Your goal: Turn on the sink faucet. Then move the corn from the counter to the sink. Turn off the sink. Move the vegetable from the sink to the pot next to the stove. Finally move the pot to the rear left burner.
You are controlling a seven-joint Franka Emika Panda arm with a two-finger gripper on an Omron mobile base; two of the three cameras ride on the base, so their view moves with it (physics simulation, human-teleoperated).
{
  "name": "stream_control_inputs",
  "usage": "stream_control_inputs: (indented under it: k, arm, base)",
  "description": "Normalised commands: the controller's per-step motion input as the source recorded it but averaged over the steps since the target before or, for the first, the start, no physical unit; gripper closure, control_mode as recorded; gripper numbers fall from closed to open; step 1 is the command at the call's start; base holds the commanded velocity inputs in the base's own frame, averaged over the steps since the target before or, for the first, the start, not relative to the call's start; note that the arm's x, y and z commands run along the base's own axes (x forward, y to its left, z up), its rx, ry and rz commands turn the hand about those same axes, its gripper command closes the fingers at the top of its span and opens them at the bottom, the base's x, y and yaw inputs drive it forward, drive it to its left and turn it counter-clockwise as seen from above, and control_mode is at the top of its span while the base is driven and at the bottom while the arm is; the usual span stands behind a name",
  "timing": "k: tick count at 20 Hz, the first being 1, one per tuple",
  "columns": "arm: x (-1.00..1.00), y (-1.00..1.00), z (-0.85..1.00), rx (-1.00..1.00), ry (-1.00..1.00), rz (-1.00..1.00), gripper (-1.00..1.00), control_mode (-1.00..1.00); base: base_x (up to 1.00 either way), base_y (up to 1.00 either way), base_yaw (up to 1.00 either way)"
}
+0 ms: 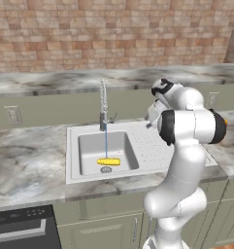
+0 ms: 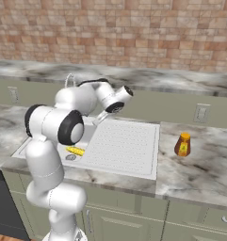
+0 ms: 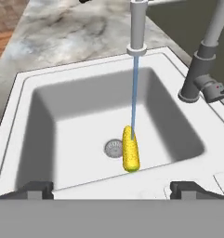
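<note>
Left base view: a smooth white sink (image 1: 72,146) sits in the veined marble counter (image 1: 26,165). The coiled grey faucet (image 1: 104,104) runs a thin blue stream onto the yellow corn (image 1: 108,161), which lies on the basin floor beside the drain.

Right base view: the arm hides most of the basin; an amber bottle (image 2: 182,144) bears an unreadable label.

Hand view: the gripper (image 3: 111,189) hangs released, fingertips (image 3: 36,189) wide apart, above the drainboard.
</note>
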Motion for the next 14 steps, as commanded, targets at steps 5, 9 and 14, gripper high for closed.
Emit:
stream_control_inputs:
  k: [5,9,14]
  arm:
    - [0.29,0.13,-0.11,0.10,-0.14,0.02,-1.00,-1.00]
    - [0.26,0.00,-0.13,0.08,-0.04,0.02,-1.00,-1.00]
    - [0.47,0.01,-0.14,0.12,0.00,0.01,-1.00,-1.00]
  base:
    - [0.00,0.00,0.00]
    - [0.00,0.00,0.00]
    - [0.00,0.00,0.00]
